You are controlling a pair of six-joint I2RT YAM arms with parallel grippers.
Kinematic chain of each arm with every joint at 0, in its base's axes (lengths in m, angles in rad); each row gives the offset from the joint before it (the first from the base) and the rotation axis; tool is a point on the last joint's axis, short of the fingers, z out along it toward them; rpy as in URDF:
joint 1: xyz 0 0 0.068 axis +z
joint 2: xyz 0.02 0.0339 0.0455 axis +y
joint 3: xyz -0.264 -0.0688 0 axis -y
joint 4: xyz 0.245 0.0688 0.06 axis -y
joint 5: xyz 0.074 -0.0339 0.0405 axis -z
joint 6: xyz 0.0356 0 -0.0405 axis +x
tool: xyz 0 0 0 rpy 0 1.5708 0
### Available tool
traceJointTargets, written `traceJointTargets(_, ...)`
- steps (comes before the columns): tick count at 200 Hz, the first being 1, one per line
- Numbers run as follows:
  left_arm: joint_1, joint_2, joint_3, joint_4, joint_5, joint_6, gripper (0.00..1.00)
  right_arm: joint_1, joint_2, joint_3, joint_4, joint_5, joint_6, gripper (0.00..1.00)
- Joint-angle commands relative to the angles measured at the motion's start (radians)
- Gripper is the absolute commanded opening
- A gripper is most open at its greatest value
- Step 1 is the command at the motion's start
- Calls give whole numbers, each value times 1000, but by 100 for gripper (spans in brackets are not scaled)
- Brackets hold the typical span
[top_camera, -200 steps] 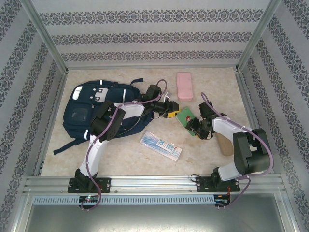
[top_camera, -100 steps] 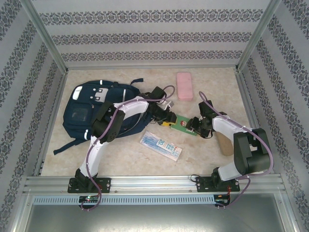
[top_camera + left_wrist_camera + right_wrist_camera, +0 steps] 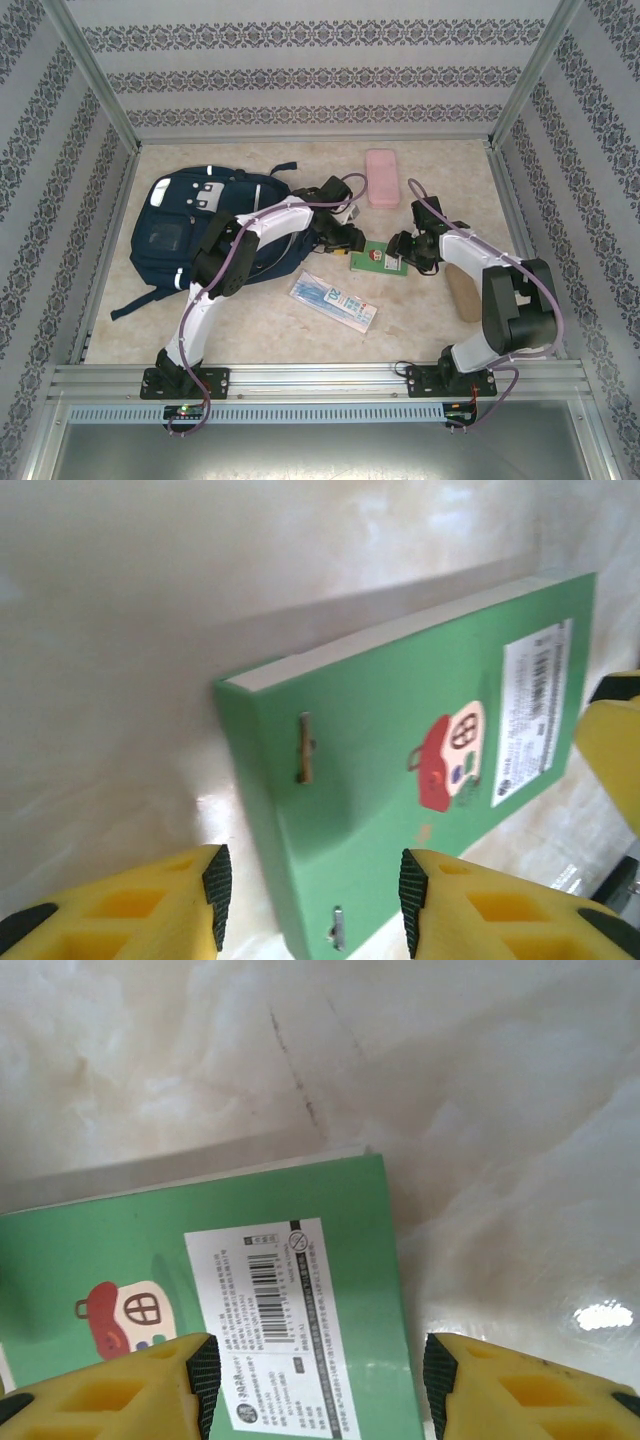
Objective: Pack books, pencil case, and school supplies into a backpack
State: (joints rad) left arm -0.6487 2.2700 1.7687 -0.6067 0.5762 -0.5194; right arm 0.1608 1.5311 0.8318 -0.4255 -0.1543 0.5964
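- Plainly, the small green book (image 3: 378,258) is the piece in hand. It lies on the desk (image 3: 250,335), just right of the backpack (image 3: 200,225), with a claw at each end.
- The left claw (image 3: 350,246) sits at the end nearest the backpack. From its own wrist camera the left claw (image 3: 312,885) has its jaws apart around the book's stapled corner. One pad (image 3: 217,878) stands clear, with bare desk between it and the book.
- The right claw (image 3: 405,250) sits at the opposite end. Seen from the wrist, the right claw (image 3: 315,1375) also has its jaws apart, straddling the corner with the barcode label and clamped on nothing.
- I cannot tell whether each claw's other pad rests on the cover or hovers above it, because the fingers hide that spot.
- My reading is that a thin book lying flat offers no edge to pinch. The two claws flank it so one can steady or tip it while the other takes an edge.
- The backpack lies flat within the left arm's reach, so the left claw is the likelier carrier.
- The pencil case (image 3: 382,178) lies farther back. The supplies packet (image 3: 333,301) lies nearer the front, beside the backpack. Both are outside the bag, not yet packed.
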Motion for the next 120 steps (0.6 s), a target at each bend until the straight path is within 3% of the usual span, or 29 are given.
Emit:
traceJointTargets(1,-9,-14,-19,-48,-40,3,51,-11,18,26,-15,46,-41,59)
traceJointTargets(87,-69,43,-10,43,115,-82,51,8,120,50,27,-78,-49,50)
traceJointTargets(120,-71,-2,-43,259,285,-221,50,7,99,23,90,-190,-20,48)
